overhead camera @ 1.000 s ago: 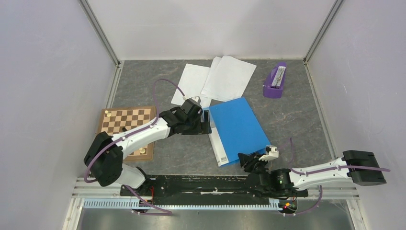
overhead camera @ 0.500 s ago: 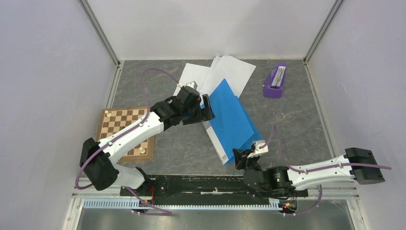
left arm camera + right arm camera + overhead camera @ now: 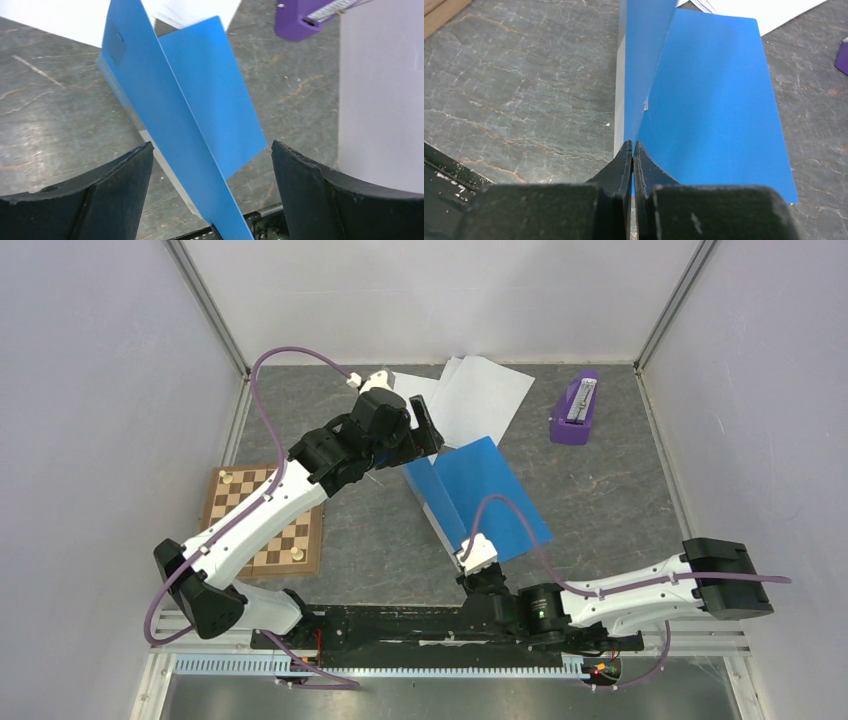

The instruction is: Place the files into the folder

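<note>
The folder (image 3: 487, 500) lies mid-table on the grey mat (image 3: 620, 490), its bright-blue cover lifted nearly upright from the spine; the right gripper (image 3: 632, 150) has its fingers pressed together on the cover's near edge, while the left gripper (image 3: 210, 165) hangs over the folder's far end with fingers spread wide, holding nothing. The files (image 3: 470, 400) lie fanned just beyond the folder; a purple stapler (image 3: 576, 408) sits to their right, a chessboard (image 3: 262, 520) well to the left.

Brown chessboard (image 3: 265, 522) lies left, two pale pieces on it; purple stapler-like object (image 3: 575, 408) far right.
</note>
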Robot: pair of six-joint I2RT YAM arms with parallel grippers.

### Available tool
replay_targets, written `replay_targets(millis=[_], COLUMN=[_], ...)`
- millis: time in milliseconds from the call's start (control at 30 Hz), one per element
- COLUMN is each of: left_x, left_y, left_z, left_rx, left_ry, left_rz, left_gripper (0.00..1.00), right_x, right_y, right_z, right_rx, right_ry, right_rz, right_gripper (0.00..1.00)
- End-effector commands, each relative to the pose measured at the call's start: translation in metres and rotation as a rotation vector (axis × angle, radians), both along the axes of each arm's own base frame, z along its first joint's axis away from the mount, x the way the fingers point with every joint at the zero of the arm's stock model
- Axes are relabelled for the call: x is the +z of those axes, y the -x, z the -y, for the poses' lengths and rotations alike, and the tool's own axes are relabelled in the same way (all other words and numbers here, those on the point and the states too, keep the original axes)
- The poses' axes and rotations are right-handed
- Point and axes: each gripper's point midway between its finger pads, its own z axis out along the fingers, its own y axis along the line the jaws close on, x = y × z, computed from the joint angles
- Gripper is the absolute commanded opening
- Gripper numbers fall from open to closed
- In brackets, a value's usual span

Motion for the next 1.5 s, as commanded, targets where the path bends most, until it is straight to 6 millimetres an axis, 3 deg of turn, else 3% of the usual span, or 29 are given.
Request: replay_targets(millis=[0,100,200,533,733,867,967,1067,1233,1400,1467], left_x=[-0.011,-0.017,-0.026,-0.067,-0.075,-0.079,-0.087,-0.094,-0.099,-0.101,-0.103], left_y=[-0.009,-0.013,-0.013,0.007,0.024,0.037,0.045,0.053,0.064,0.072,0.073], left_z=[-0.028,-0.035,-0.038,-0.094,-0.118,-0.129,-0.133,-0.138,-0.149,-0.158,-0.161], left_rx=[0.107,0.124,0.128,0.217,0.212,0.165,0.138,0.129,0.129,0.132,0.131], left_ry=[-0.125,-0.173,-0.205,-0.369,-0.407,-0.441,-0.446,-0.450,-0.465,-0.479,-0.488], left_rz=[0.020,0.033,0.028,0.019,0.016,0.008,-0.013,-0.033,-0.056,-0.066,-0.071], left_gripper=[0.92,0.89,0.78,0.51,0.50,0.61,0.61,0.60,0.60,0.63,0.63], right_x=[0.015,0.013,0.012,0.025,0.052,0.085,0.085,0.065,0.018,-0.030,-0.039], right_y=[0.006,0.008,0.011,0.030,0.057,0.069,0.048,0.014,-0.042,-0.073,-0.082], right_z=[-0.021,-0.026,-0.035,-0.058,-0.076,-0.083,-0.083,-0.082,-0.078,-0.076,-0.076], right_rx=[0.059,0.077,0.103,0.259,0.437,0.514,0.461,0.386,0.259,0.170,0.151], right_ry=[0.062,0.126,0.158,0.135,0.051,-0.002,0.016,0.062,0.135,0.199,0.213], right_rz=[0.018,0.023,0.017,-0.046,-0.128,-0.166,-0.210,-0.259,-0.358,-0.427,-0.432], right_gripper=[0.00,0.00,0.04,0.59,0.83,0.91,0.90,0.87,0.78,0.70,0.68])
